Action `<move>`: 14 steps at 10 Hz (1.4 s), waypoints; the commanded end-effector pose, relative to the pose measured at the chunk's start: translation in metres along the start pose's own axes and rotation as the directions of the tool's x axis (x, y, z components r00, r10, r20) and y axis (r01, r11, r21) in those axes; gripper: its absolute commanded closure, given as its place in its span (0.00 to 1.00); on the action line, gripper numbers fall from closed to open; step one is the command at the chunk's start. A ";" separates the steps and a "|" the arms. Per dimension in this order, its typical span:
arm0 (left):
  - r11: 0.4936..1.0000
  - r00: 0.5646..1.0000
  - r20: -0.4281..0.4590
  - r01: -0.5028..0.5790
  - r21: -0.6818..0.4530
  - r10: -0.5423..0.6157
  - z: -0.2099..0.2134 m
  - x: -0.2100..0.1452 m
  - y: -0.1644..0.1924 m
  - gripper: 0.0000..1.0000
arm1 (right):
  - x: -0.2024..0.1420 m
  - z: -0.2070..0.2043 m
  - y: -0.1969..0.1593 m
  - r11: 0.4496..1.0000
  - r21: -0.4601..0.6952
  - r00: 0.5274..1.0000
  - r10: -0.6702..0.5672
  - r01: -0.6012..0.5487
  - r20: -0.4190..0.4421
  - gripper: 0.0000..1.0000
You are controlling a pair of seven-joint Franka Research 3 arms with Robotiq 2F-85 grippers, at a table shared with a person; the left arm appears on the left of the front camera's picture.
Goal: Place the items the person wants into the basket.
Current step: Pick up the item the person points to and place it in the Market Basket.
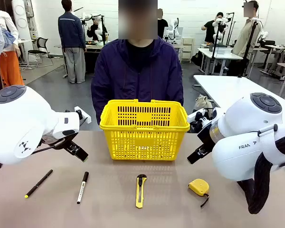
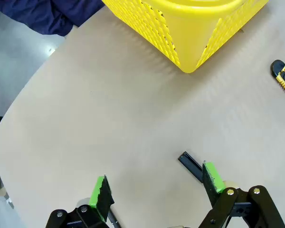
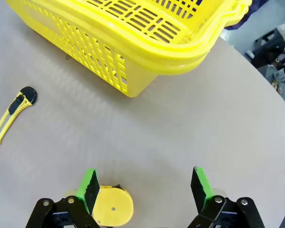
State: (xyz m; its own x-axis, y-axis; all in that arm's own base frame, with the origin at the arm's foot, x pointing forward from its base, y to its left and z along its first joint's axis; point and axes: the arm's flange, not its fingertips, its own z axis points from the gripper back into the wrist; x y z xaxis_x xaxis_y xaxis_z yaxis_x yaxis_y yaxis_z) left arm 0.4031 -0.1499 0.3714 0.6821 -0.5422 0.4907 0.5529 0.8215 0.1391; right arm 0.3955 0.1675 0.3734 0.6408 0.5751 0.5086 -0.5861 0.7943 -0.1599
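Yellow basket, slotted mesh sides, stood mid-frame on table, before person in purple jacket. Lower row, left to right:
- black pen, yellow tip
- white marker, black cap, print unreadable
- utility knife
- yellow tape measure, black strap

"FRAN" read on right arm. Left gripper jaws wide, empty. Right gripper jaws wide, empty.

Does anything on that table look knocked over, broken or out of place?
Nothing stands out. The basket stands upright, and the pen, marker, utility knife and tape measure lie apart in a row.
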 end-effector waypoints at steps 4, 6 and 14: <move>1.000 1.000 0.000 0.000 0.000 0.000 0.000 0.000 0.000 0.00 | 0.000 0.000 0.000 1.000 0.000 1.000 0.000 0.000 0.000 0.00; 1.000 1.000 0.000 0.000 0.000 0.000 0.000 0.000 0.000 0.00 | 0.000 0.000 0.000 1.000 0.000 1.000 0.000 0.000 0.000 0.00; 1.000 1.000 0.000 0.000 0.000 0.000 0.000 0.000 0.000 0.00 | 0.000 0.000 0.000 1.000 0.000 1.000 0.000 0.000 0.000 0.00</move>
State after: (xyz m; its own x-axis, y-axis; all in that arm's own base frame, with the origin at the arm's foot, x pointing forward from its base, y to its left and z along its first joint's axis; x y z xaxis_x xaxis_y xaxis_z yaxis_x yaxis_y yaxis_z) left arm 0.4031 -0.1500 0.3714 0.6820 -0.5423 0.4907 0.5531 0.8214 0.1390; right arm 0.3954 0.1676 0.3734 0.6405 0.5756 0.5084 -0.5863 0.7941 -0.1604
